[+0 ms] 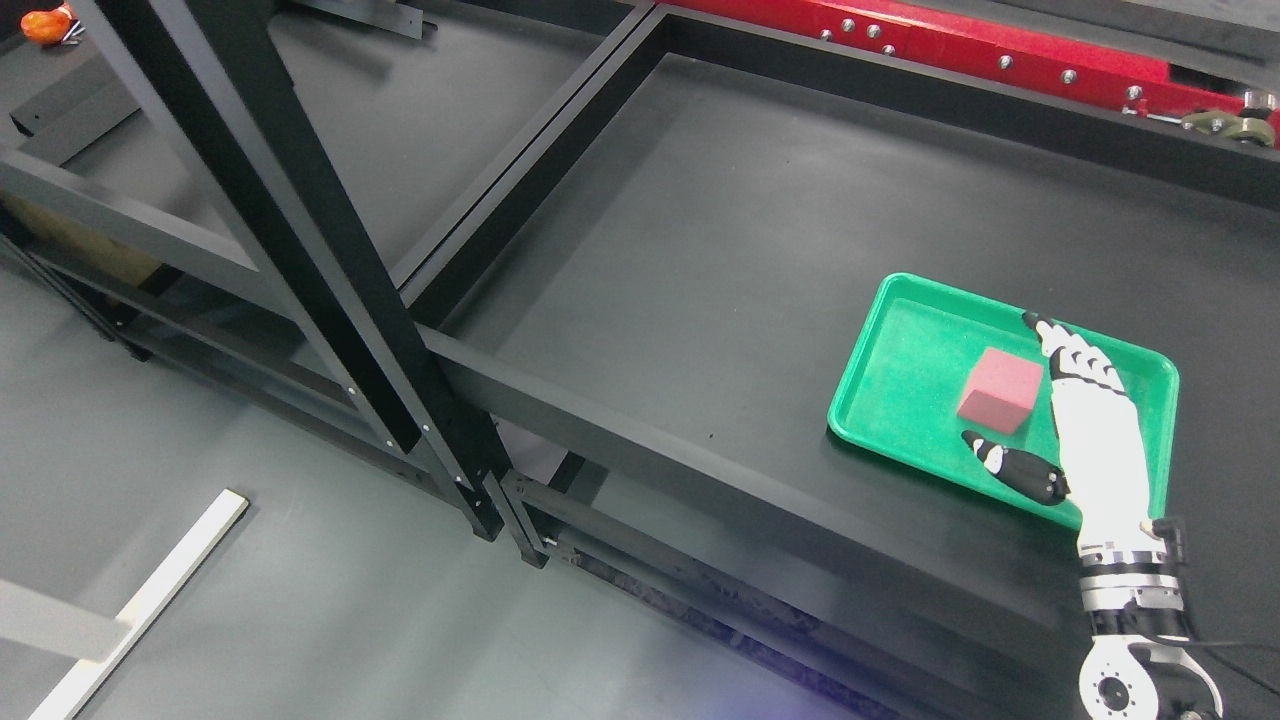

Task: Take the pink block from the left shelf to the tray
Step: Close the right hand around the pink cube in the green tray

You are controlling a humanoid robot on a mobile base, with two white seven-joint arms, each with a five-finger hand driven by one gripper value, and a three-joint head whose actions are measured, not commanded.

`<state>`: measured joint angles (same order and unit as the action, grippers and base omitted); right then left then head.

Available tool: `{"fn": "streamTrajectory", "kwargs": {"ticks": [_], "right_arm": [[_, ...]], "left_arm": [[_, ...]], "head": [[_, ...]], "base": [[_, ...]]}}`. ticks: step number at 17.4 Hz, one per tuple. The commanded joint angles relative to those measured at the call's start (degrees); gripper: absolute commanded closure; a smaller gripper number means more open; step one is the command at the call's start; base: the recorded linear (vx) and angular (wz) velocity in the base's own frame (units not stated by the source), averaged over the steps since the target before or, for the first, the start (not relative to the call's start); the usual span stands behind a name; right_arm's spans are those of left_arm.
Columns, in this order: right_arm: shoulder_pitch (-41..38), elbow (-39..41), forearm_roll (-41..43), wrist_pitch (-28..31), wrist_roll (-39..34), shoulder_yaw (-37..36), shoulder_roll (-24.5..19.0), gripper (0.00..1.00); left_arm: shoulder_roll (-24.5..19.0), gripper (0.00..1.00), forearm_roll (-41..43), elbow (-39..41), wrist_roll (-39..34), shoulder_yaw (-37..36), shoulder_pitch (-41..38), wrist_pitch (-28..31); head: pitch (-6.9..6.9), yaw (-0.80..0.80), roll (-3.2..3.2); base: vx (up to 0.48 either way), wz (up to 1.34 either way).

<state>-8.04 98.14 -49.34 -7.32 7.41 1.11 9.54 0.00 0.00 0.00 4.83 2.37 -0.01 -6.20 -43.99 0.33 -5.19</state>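
The right hand [1075, 430] reached up from the lower right corner over the green tray [900, 345], its fingers [1075, 355] stretched out straight and the thumb [1015, 468] spread wide to the side. It gripped nothing. The pink block [1000, 390] sat in the tray, in the open gap between thumb and fingers, just left of the fingers and above the thumb tip. The fingers did not touch the block's right face; a strip of green tray showed between them, and the white palm covered the tray floor behind it. The palm and wrist also hid part of the tray's near right rim, and the thumb lay across its near rim. Only the fingertips' dark pads and a few knuckle joints showed clearly; the individual fingers overlapped and could not be counted. The arm was cut off by the bottom edge below the wrist joint.

The tray rested on the dark shelf [700, 250], well away from the black uprights [330, 250] to the far left of the thumb. A red beam [960, 45] ran along the top, beyond the fingertips, partly cropped. A small orange thing [45, 25] in the top left corner was too small and cut off to identify. A white strip [140, 600] lay on the floor at lower left.
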Motion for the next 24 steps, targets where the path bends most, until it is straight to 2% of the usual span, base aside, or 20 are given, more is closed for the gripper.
{"fn": "streamTrajectory", "kwargs": {"ticks": [1, 7, 13, 16, 18, 19, 20, 21, 22, 24], "right_arm": [[-0.58, -1.55, -0.23, 0.99, -8.72, 0.65, 0.83, 0.01], [2.15, -7.17, -0.49, 1.78, -13.9, 1.44, 3.21, 0.01], [2.68, -10.77, -1.37, 2.05, -14.26, 3.11, 3.9, 0.01], [2.68, -11.74, -1.37, 3.97, -15.49, 3.81, 4.61, 0.02], [2.41, -11.92, -1.28, 4.33, -15.49, 3.73, 4.7, 0.05], [2.41, -11.92, -1.28, 4.51, -15.49, 3.38, 4.61, 0.1], [2.41, -12.01, -1.28, 5.03, -15.4, 3.2, 4.61, 0.2], [2.5, -11.92, -1.11, 5.99, -15.4, 3.2, 4.61, 0.35], [2.5, -11.92, -0.93, 6.18, -15.4, 3.02, 4.61, 0.45], [2.59, -11.92, -0.41, 6.09, -15.4, 3.02, 4.61, 0.75]], "left_arm": [[-1.0, 0.0, 0.09, 1.0, 0.01, 0.0, 1.33, -0.04], [-1.0, 0.0, 0.09, 1.0, 0.01, 0.0, 1.33, -0.04], [-1.0, 0.0, 0.09, 1.0, 0.01, 0.0, 1.33, -0.04], [-1.0, 0.0, 0.09, 1.0, 0.01, 0.0, 1.41, -0.04], [-1.0, 0.0, 0.09, 1.0, 0.01, 0.0, 1.33, -0.04], [-1.0, 0.0, 0.09, 1.0, 0.01, 0.0, 1.33, -0.04], [-1.0, 0.0, 0.09, 1.0, 0.01, 0.0, 1.33, -0.04], [-1.0, 0.0, 0.09, 1.0, 0.01, 0.0, 1.33, -0.04], [-1.0, 0.0, 0.09, 1.0, 0.01, 0.0, 1.33, -0.04], [-1.0, 0.0, 0.09, 1.0, 0.01, 0.0, 1.33, -0.04]], "head": [[0.0, 0.0, 0.0], [0.0, 0.0, 0.0], [0.0, 0.0, 0.0], [0.0, 0.0, 0.0], [0.0, 0.0, 0.0], [0.0, 0.0, 0.0], [0.0, 0.0, 0.0], [0.0, 0.0, 0.0], [0.0, 0.0, 0.0], [0.0, 0.0, 0.0]], "base": [[0.159, -0.03], [0.153, -0.05], [0.116, -0.05], [0.029, 0.0], [0.009, 0.0], [0.0, 0.0], [0.0, 0.0], [0.0, 0.0], [0.0, 0.0], [0.0, 0.0]]}}
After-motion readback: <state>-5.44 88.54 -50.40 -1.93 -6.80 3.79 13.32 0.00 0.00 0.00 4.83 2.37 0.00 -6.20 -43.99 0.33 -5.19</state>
